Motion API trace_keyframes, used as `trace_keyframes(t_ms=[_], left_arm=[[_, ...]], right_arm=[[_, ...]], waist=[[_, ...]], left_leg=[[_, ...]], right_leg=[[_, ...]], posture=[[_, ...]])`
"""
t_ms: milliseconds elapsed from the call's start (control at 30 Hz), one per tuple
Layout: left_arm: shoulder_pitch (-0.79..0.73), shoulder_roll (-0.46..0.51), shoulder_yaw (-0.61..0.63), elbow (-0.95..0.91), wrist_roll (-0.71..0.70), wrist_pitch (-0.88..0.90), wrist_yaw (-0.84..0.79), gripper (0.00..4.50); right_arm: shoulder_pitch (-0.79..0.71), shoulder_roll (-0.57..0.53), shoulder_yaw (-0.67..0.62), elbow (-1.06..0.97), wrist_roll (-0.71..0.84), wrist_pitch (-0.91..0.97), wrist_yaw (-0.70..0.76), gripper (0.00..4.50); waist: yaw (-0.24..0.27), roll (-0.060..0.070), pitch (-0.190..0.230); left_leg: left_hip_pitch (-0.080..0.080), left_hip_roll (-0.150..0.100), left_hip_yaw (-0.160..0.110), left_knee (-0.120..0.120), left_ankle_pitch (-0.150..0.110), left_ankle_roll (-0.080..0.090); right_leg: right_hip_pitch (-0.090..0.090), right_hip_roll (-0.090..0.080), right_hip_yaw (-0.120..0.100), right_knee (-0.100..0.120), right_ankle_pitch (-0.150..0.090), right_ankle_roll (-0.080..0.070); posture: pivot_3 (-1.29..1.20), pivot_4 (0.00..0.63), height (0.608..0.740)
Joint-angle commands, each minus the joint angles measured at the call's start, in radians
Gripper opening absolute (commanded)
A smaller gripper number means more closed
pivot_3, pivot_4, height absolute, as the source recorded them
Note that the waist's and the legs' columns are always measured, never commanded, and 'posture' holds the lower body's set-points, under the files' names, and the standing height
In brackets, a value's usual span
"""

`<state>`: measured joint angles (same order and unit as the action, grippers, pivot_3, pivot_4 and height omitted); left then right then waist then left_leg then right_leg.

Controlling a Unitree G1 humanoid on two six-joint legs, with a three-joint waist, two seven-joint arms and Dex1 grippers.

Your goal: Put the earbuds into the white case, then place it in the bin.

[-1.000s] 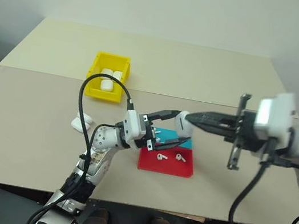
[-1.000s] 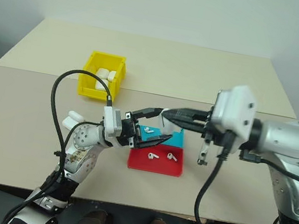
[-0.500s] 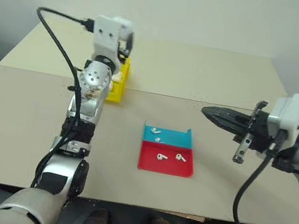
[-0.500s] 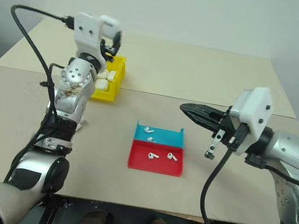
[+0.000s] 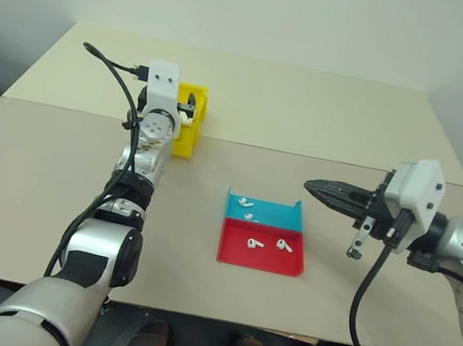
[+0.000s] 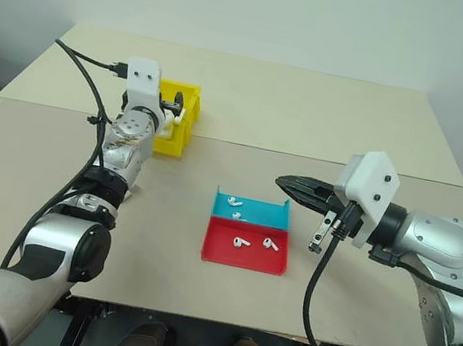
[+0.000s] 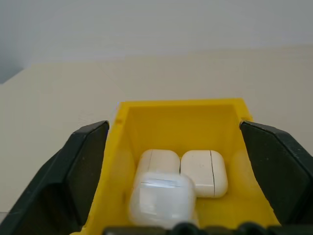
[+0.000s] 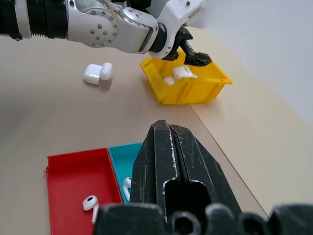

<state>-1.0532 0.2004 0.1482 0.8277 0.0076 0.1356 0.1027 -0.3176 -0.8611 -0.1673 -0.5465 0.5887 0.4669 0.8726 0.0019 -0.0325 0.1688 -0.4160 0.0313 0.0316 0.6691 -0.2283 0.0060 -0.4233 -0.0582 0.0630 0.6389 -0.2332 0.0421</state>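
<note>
My left gripper is open, its black fingers spread wide to either side of the yellow bin. A white case sits free between them, on top of two more cases in the bin. The head view has that gripper at the bin on the far left. Several earbuds lie in the red and teal tray at the table's middle. My right gripper is shut and empty, hovering just right of the tray and pointing left.
An open white case lies on the table in front of the bin, to the left of the tray. A seam crosses the tan table from left to right behind the tray. The left arm's black cable loops above the table.
My left arm swung from above the tray out to the bin, then opened, and the case now lies loose in the bin. My right gripper drew back to the right and sank a little.
</note>
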Motion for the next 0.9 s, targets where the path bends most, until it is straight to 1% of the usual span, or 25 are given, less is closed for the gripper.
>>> trace_keyframes(t_ms=[33,100,200,233,333,367,433,500,633,733,833,900], left_arm=[[0.030,0.008,-0.006,-0.121,-0.025,-0.045,-0.064,4.45],[0.103,0.009,0.015,-0.259,-0.107,-0.051,-0.180,4.45],[0.262,0.045,0.041,-0.525,-0.308,-0.011,-0.461,4.45],[0.327,0.077,0.036,-0.621,-0.351,0.013,-0.536,4.45],[0.462,0.176,-0.004,-0.823,-0.365,0.104,-0.622,4.45],[0.513,0.223,-0.008,-0.888,-0.388,0.131,-0.674,4.45],[0.595,0.307,0.003,-0.993,-0.444,0.188,-0.761,4.45],[0.688,0.410,0.030,-1.095,-0.499,0.233,-0.863,4.45],[0.839,0.582,0.088,-1.217,-0.591,0.273,-1.041,4.45],[0.958,0.708,0.136,-1.269,-0.631,0.288,-1.186,4.45],[1.030,0.775,0.168,-1.273,-0.667,0.300,-1.278,4.45],[1.040,0.786,0.168,-1.261,-0.675,0.302,-1.294,4.45]], right_arm=[[0.002,-0.019,-0.006,-0.033,-0.021,-0.008,0.000,0.00],[0.015,-0.024,-0.010,-0.036,-0.026,-0.012,0.010,0.00],[0.055,-0.045,-0.031,-0.037,-0.033,-0.025,0.038,0.00],[0.080,-0.057,-0.045,-0.037,-0.038,-0.037,0.057,0.00],[0.141,-0.084,-0.067,-0.031,-0.077,-0.104,0.105,0.00],[0.161,-0.091,-0.075,-0.024,-0.091,-0.129,0.120,0.00],[0.193,-0.109,-0.098,-0.009,-0.103,-0.147,0.146,0.00],[0.239,-0.142,-0.134,0.017,-0.124,-0.180,0.202,0.00],[0.320,-0.204,-0.210,0.066,-0.144,-0.243,0.310,0.00],[0.362,-0.220,-0.262,0.098,-0.169,-0.291,0.347,0.00],[0.364,-0.224,-0.271,0.122,-0.181,-0.300,0.348,0.00],[0.357,-0.224,-0.265,0.132,-0.180,-0.303,0.353,0.00]], waist=[[-0.001,0.000,0.000],[-0.003,0.000,0.000],[-0.010,0.000,0.000],[-0.013,0.000,0.000],[-0.017,0.000,0.000],[-0.016,0.000,0.000],[-0.016,0.001,0.000],[-0.015,0.001,0.000],[-0.015,0.001,0.000],[-0.016,0.001,-0.001],[-0.017,0.001,-0.001],[-0.016,0.001,-0.001]], left_leg=[[0.000,0.000,0.000,0.000,0.000,0.000],[0.000,0.000,0.000,0.000,0.000,0.000],[0.000,0.001,0.000,0.000,0.000,0.000],[0.000,0.001,0.001,-0.001,0.000,0.000],[0.001,0.002,0.001,-0.001,0.000,-0.001],[0.001,0.001,0.001,-0.001,0.000,0.000],[0.003,0.001,0.001,0.000,0.000,-0.001],[0.008,0.001,0.002,0.001,0.000,-0.001],[0.010,0.002,0.004,0.000,0.000,-0.001],[0.010,0.003,0.004,0.000,0.000,-0.001],[0.011,0.003,0.005,0.000,0.000,-0.001],[0.011,0.004,0.006,0.000,0.000,-0.001]], right_leg=[[0.000,0.000,0.000,0.000,0.000,0.000],[0.000,0.000,0.000,0.001,0.000,0.000],[0.000,0.000,0.001,0.001,0.000,0.000],[0.000,0.000,0.001,0.002,0.000,0.000],[0.000,0.000,0.001,0.001,0.000,-0.001],[0.000,0.000,0.001,0.001,0.000,-0.001],[0.002,0.000,0.001,0.002,0.000,-0.001],[0.005,0.000,0.002,0.003,0.000,-0.001],[0.007,0.000,0.002,0.003,-0.002,-0.002],[0.006,0.001,0.002,0.003,-0.003,-0.003],[0.005,0.001,0.003,0.003,-0.003,-0.003],[0.005,0.001,0.003,0.003,-0.004,-0.002]], posture=[[0.00,0.150,0.740],[0.00,0.150,0.740],[0.00,0.150,0.740],[0.00,0.150,0.740],[0.00,0.150,0.740],[0.00,0.150,0.740],[0.00,0.150,0.740],[0.00,0.150,0.740],[0.00,0.150,0.740],[0.00,0.150,0.740],[0.00,0.150,0.740],[0.00,0.150,0.740]])
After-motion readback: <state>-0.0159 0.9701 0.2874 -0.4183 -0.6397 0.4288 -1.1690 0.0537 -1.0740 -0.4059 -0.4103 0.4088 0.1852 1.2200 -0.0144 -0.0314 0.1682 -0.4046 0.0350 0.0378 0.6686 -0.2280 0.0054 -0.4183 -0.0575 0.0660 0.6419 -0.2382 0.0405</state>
